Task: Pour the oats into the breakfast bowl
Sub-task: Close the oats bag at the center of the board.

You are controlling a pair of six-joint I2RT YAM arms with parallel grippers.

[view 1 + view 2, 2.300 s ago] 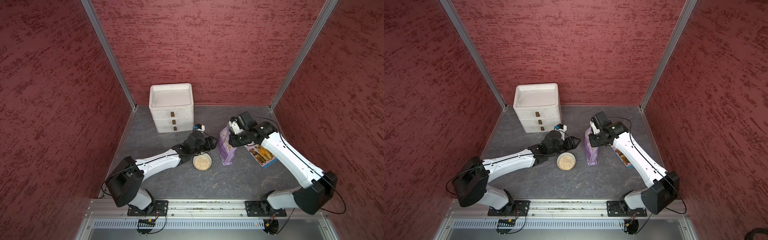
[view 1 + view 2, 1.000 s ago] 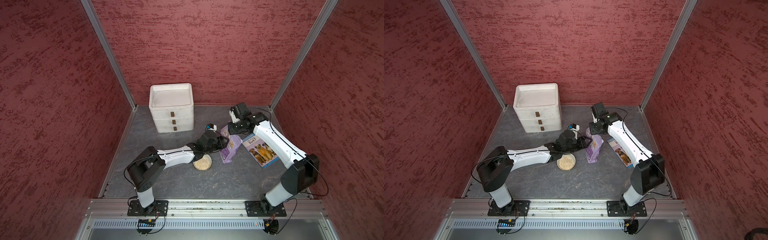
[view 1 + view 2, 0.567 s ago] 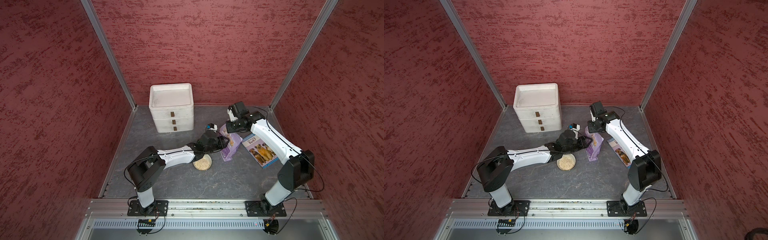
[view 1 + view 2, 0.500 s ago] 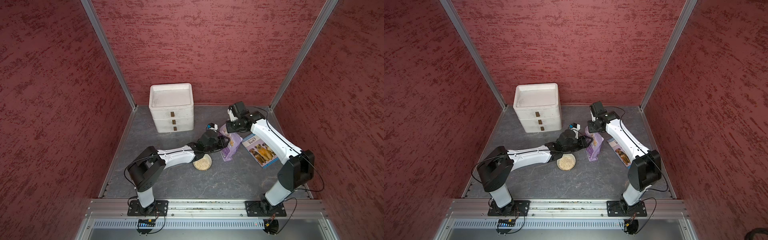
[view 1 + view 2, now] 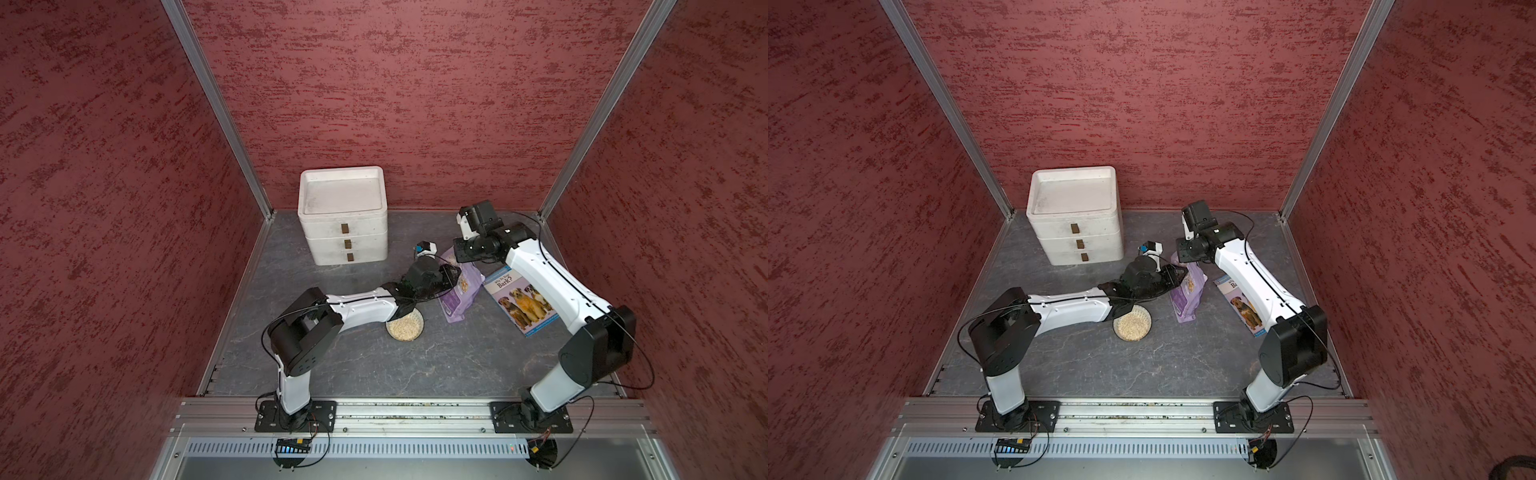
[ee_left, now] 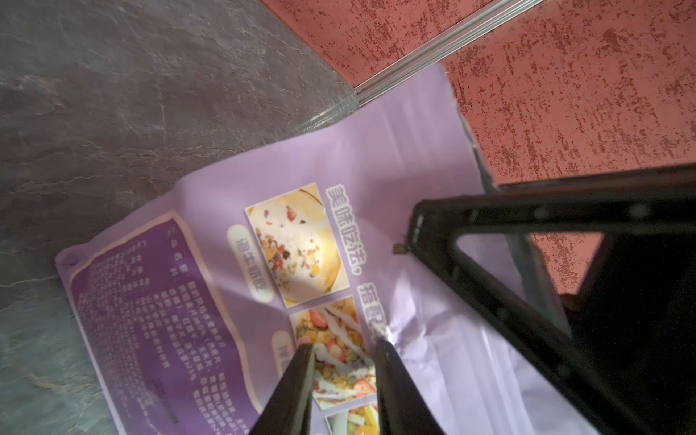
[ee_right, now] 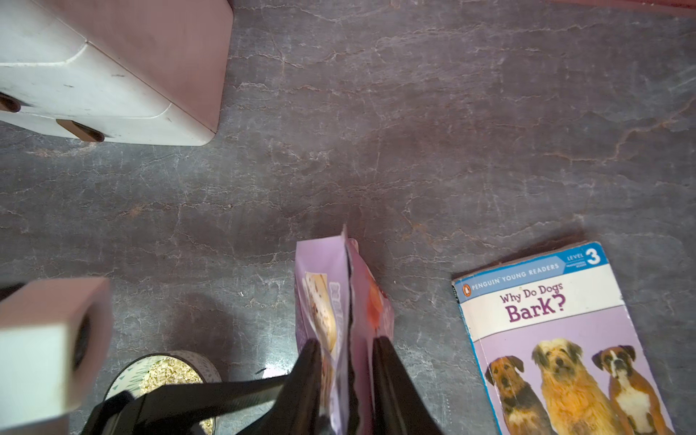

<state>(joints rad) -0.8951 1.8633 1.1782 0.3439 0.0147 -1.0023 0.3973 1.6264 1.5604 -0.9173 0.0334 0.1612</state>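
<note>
Where the left arm [image 5: 361,307] crosses, the breakfast bowl [image 5: 409,330] is partly hidden.

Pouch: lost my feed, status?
Right gripper part open around pouch top. Left gripper against pouch face, grip unclear. Oats in bowl, left arm overhanging it.

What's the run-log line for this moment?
oats: in breakfast bowl; oats pouch: tilted; right pincer: part open around pouch top; left pincer: at pouch face

One pouch [image 5: 459,296], bowl [image 5: 419,319], book [image 5: 521,301], box [image 5: 328,245]
</note>
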